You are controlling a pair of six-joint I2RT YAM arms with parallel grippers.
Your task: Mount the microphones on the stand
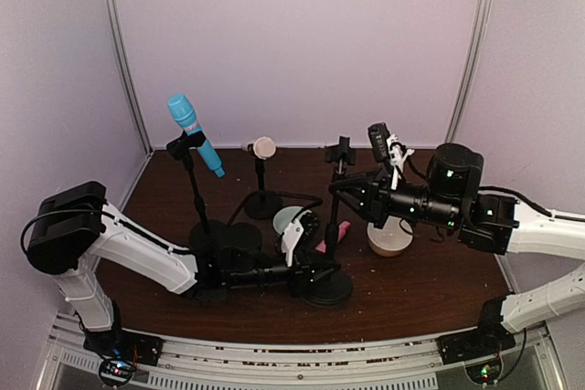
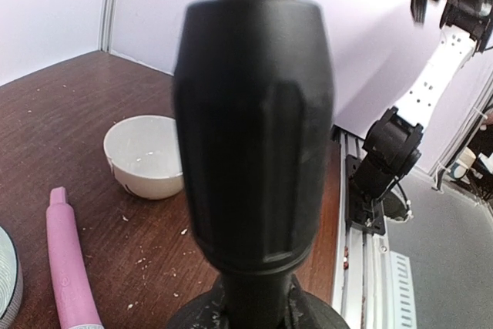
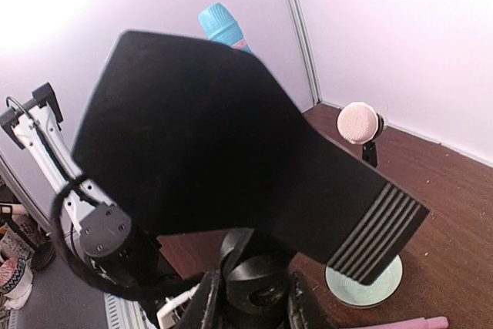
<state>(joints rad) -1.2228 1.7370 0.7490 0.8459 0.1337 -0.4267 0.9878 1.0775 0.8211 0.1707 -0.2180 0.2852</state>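
**Two arms on the last stand, pink microphone on the table**

The sky-blue microphone [image 1: 194, 134] and the cream microphone [image 1: 263, 146] sit in their stands at the far left. The pink microphone [image 1: 343, 230] lies flat on the table, just right of the empty stand's pole and near the white bowl [image 1: 390, 242]. The empty stand [image 1: 329, 291] is near the centre, its clip [image 1: 340, 150] bare.

The left gripper [image 1: 313, 273] is low at that stand's foot, closed almost fully, and looks clamped on the stem above the base. The right gripper [image 1: 342, 189] is higher up at the pole with its jaws drawn together. From here I can't tell whether the pole is pinched between them or they closed beside it.

What worries me is two arms on one thin stand. If the right pulls or twists while the left pins the foot, the pole could lean, or the base could skid into the pink microphone and send it rolling toward the bowl. The right arm hangs over the bowl, so a low sweep could knock it. Neither gripper is free for the microphone.

The overhead view gives the layout but little of either grip. The left wrist view is filled by the stand's ribbed collar [image 2: 254, 136], yet it shows the pink microphone lying close beside the base and the bowl empty. The right wrist view is half blocked by a black ribbed slab [image 3: 231, 144], the empty stand's clip, but it catches both mounted heads.
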